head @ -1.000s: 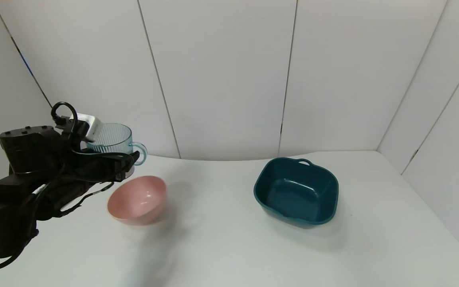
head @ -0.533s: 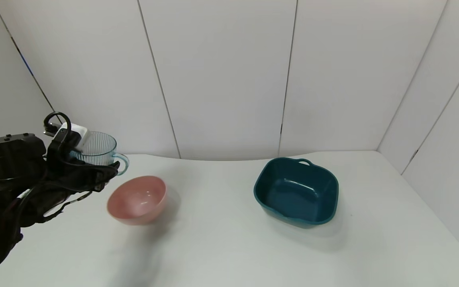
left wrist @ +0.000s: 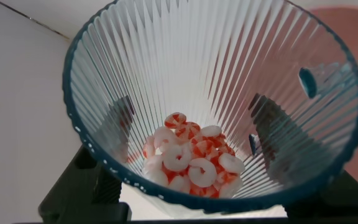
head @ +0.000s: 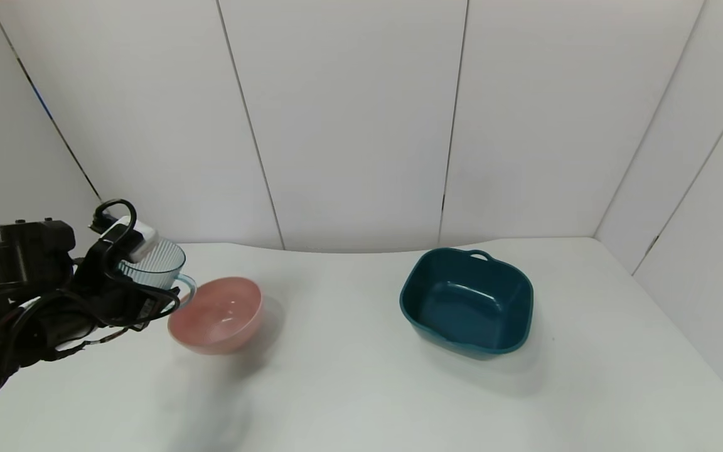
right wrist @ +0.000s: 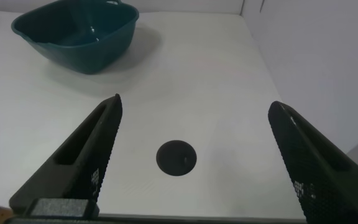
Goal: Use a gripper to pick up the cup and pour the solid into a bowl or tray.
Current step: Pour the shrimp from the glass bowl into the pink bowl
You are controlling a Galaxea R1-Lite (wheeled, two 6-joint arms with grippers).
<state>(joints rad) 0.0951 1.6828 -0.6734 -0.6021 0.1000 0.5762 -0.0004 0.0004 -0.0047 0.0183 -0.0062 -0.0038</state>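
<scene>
— Where is the cup (head: 153, 264) held?
— Pinched upright in the left gripper (head: 142, 300), just beside the pink bowl (head: 217, 314); the solid (left wrist: 190, 163) is inside.
— What could be spilled?
— Pieces — if tipped short of the rim.

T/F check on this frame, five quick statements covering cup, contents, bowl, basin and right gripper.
1. The left gripper is shut on the cup. True.
2. The cup is empty. False: the solid, red and white rings, sits in its bottom.
3. The pink bowl already holds pieces. False: it looks empty.
4. The teal basin stands on the table to the bowl's right. True.
5. The right gripper is shut on the basin. False: it is open, holding nothing, over bare table.
</scene>
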